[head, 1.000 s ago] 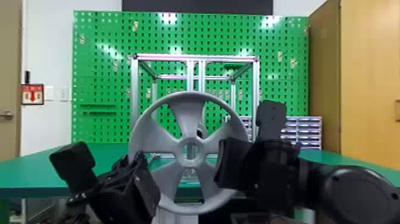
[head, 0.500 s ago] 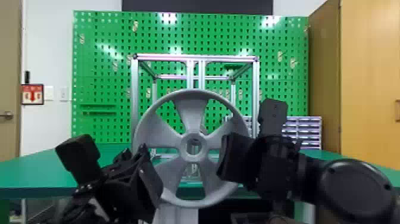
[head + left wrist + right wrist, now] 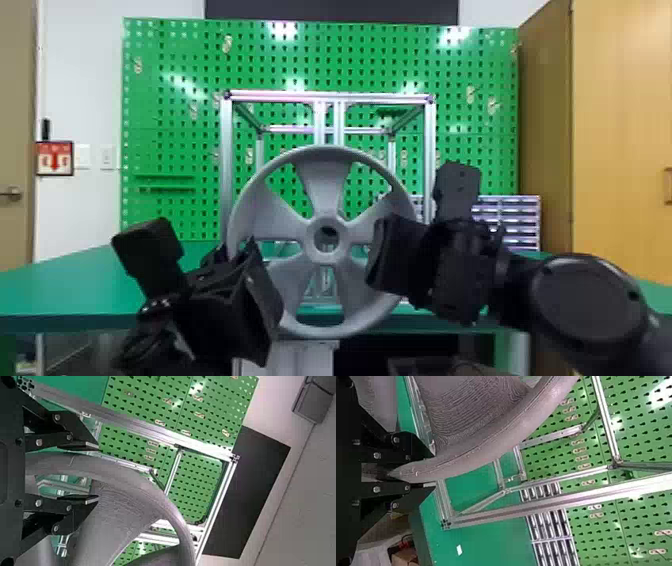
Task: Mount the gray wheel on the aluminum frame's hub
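Green pegboard (image 3: 170,125), white wall (image 3: 80,80), wooden cabinet (image 3: 620,150)

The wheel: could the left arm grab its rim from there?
Probably yes: the left tool looks open, with a finger on each side of the wheel's rim, and nothing seems to block them from closing.

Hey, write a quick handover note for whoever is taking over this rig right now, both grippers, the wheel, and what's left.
Left gripper: jaws apart, with the wheel's rim between them.
Right gripper: jaws closed on the rim.
Gray wheel: raised upright in front of the aluminum frame, which stands on the green table.
Done: wheel picked up and facing the frame.
Left to do: line up its center with the hub, seat it, release. I can't make out the hub, so check alignment first.
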Motion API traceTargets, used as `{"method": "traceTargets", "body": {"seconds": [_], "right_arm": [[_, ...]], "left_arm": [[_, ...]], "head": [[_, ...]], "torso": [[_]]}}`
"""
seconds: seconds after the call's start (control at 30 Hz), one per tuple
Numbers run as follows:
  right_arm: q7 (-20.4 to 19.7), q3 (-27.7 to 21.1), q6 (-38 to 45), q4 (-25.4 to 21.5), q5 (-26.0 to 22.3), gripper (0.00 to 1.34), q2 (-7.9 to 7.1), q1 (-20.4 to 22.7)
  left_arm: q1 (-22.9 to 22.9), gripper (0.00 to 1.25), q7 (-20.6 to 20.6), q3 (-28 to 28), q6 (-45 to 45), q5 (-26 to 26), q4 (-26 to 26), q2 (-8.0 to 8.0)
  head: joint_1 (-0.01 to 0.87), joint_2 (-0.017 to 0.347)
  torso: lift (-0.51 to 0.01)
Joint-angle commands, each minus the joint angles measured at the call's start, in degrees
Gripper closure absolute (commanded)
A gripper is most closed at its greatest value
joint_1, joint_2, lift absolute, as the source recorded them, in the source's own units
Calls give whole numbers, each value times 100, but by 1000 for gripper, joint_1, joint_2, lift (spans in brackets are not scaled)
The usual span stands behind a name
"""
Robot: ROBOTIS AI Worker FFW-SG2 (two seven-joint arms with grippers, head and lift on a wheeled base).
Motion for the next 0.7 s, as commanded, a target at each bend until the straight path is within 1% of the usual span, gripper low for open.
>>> {"method": "traceTargets", "body": {"seconds": [0.0,0.23,0.33,0.67], "right_arm": [[113,-1,24,111,123,1253,17,-20],[360,-97,51,172,342,1253,25,-20],[412,-115,51,207,351,1253,34,-37],[465,-89,60,313,334,1251,69,-99]], "left_arm": [[-61,757,0,-10,-13,-30,48,0],[-123,751,-9,-45,-66,-47,153,0],[-149,749,0,-63,-74,-74,206,0],[-281,746,0,-124,-110,-126,364,-9]], "head": [[-5,6],[-5,6],[-5,6],[-5,6]], "torso": [[-499],[-499],[-499],[-499]]}}
